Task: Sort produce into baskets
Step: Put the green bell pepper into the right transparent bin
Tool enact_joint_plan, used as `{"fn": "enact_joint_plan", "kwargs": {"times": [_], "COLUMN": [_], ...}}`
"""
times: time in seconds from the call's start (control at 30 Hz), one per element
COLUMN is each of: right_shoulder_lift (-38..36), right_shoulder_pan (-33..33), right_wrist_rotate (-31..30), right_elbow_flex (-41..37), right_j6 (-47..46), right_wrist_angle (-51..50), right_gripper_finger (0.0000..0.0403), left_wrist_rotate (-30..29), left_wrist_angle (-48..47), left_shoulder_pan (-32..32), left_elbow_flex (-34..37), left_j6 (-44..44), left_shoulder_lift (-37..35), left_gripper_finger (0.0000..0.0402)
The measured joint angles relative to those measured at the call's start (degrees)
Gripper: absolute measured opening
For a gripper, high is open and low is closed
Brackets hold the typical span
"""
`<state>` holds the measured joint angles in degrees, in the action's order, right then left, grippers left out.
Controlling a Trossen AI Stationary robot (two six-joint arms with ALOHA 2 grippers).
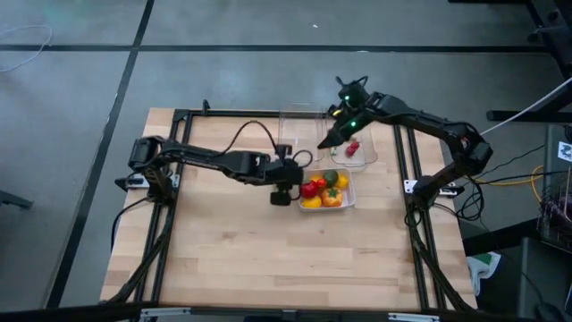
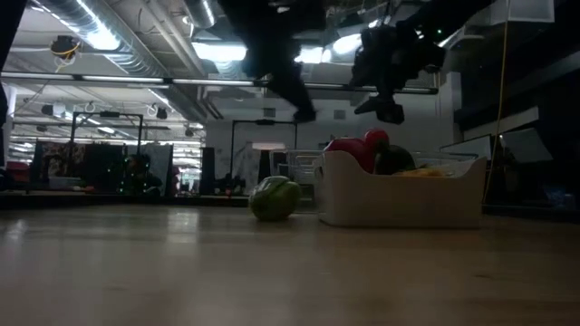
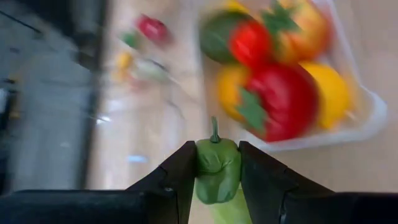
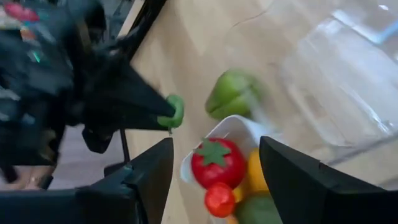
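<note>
Left gripper (image 3: 217, 171) clamps small green pepper (image 3: 217, 168) betw. both fingers, stem pointing away from wrist, long axis along fingers, held above table just beside white tub (image 1: 349, 199) of produce. Right gripper (image 4: 214, 171) open, empty, over clear bins.

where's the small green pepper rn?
Pinched in the left gripper: the small green pepper is held off the table beside the white tub of produce, mid-table.

three baskets (image 1: 342, 202), two claws (image 1: 281, 198)
</note>
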<state>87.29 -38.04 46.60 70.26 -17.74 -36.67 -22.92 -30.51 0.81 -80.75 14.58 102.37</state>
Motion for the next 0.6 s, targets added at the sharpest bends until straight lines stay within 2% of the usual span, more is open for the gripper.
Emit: {"fn": "enact_joint_plan", "kwargs": {"times": [0.33, 0.43, 0.6], "right_shoulder_lift": [0.0, 0.0, 0.0], "right_shoulder_pan": [10.8, 13.3, 16.4], "right_wrist_rotate": [-1.3, -6.0, -17.2], "right_elbow_flex": [0.0, 0.0, 0.0], "right_j6": [0.1, 0.1, -2.3], "right_wrist_angle": [6.6, 8.3, 8.3], "right_gripper_finger": [0.0237, 0.0237, 0.0237], "left_wrist_rotate": [-1.7, -1.7, -1.6], "left_wrist_angle": [3.8, 3.8, 4.0], "left_shoulder_pan": [-4.3, -5.1, -5.6], "left_elbow_flex": [-2.1, -2.1, -2.1], "left_j6": [-0.5, -2.0, -2.7], "left_shoulder_lift": [0.0, 0.0, 0.0], "left_gripper_finger": [0.0111, 0.0111, 0.0111]}}
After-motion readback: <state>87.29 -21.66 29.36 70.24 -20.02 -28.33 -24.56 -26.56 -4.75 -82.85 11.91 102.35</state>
